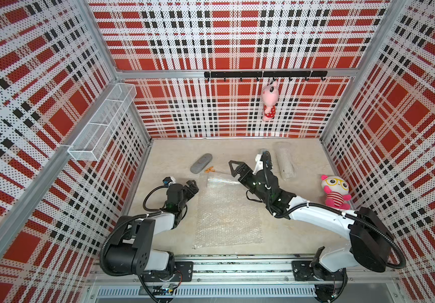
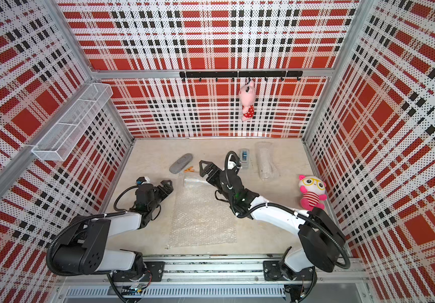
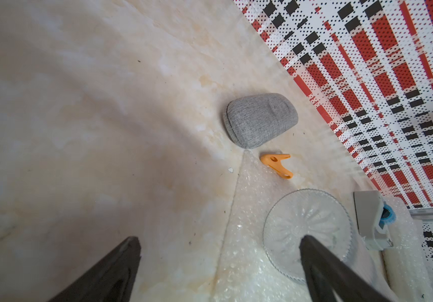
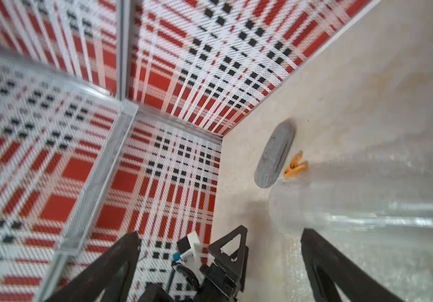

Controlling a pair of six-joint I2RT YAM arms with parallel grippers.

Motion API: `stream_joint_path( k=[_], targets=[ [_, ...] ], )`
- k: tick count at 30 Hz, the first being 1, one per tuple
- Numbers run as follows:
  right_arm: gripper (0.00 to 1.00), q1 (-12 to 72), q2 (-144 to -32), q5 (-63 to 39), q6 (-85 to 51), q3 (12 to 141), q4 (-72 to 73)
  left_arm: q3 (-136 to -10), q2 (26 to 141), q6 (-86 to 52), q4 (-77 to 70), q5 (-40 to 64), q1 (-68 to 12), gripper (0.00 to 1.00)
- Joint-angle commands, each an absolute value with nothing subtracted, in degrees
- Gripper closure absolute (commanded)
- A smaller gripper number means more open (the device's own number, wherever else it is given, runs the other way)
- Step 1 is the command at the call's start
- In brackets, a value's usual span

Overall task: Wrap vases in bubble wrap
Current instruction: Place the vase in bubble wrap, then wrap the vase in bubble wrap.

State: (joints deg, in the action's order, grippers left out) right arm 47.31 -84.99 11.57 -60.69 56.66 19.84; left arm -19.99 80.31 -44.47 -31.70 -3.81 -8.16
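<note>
**A:** Where is the vase lying right now?

**B:** The clear vase (image 1: 219,181) is lying on its side across the far end of the bubble wrap sheet (image 1: 226,217), with its base facing my left hand (image 1: 194,186). Both my hands are standing apart and holding nothing. The left is hovering just beside the sheet's edge, and my right hand (image 1: 234,169) is hanging near the vase's other end.

**A:** So what are you worrying about?

**B:** Rolling, mostly. It is round glass resting on slick plastic. If I am nudging it with one finger while reaching for the sheet's edge, it could roll off the wrap toward the grey case (image 1: 201,163) and the orange clip (image 1: 210,169) lying just past that corner.

**A:** And the sheet itself?

**B:** It is lying thin and flat on the surface (image 1: 174,157), so I am expecting trouble getting under its edge. If I am lifting only one corner, the wrap could go on crooked and leave the rim bare. Clear glass on clear wrap is also making the outline hard to judge, and my two hands are working close enough to knock each other.

**A:** Is the bundle at the back in danger?

**B:** No. The bubble-wrap bundle (image 1: 286,162) is lying well apart from the vase, near the tape dispenser (image 2: 244,158). I cannot tell what is inside it.
</note>
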Motion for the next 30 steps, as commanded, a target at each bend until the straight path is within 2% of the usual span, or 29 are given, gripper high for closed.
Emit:
stream_joint_path(
  k=[1,4,9,11,14,17,30],
  targets=[
    [0.0,41.46,-93.0,-0.86,-32.55,66.03,5.2,-20.83,80.42,-43.51,-32.35,-4.35,-8.17,0.02],
    [0.0,37.72,-100.27,-8.79,-21.81,76.24,-1.65,-20.83,80.51,-43.42,-32.34,-4.31,-8.19,0.02],
    [0.0,37.18,-108.48,-8.81,-0.69,90.04,-15.1,-20.9,80.42,-43.37,-32.34,-4.04,-8.27,0.02],
    [0.0,37.14,-111.26,-12.79,6.29,95.25,-22.34,-20.92,80.38,-43.33,-32.34,-4.11,-8.35,0.02],
    [0.04,37.18,-114.88,-19.21,11.06,100.1,-30.11,-21.08,80.58,-43.33,-32.34,-3.91,-8.09,0.02],
    [0.07,37.5,-116.85,-21.94,12.54,99.86,-31.65,-21.27,80.75,-43.33,-32.34,-3.54,-8.17,0.02],
    [0.12,41.29,-127.02,-9.25,19.75,100.92,-33.13,-21.26,80.86,-43.33,-32.34,-3.44,-8.17,0.02]
  ],
)
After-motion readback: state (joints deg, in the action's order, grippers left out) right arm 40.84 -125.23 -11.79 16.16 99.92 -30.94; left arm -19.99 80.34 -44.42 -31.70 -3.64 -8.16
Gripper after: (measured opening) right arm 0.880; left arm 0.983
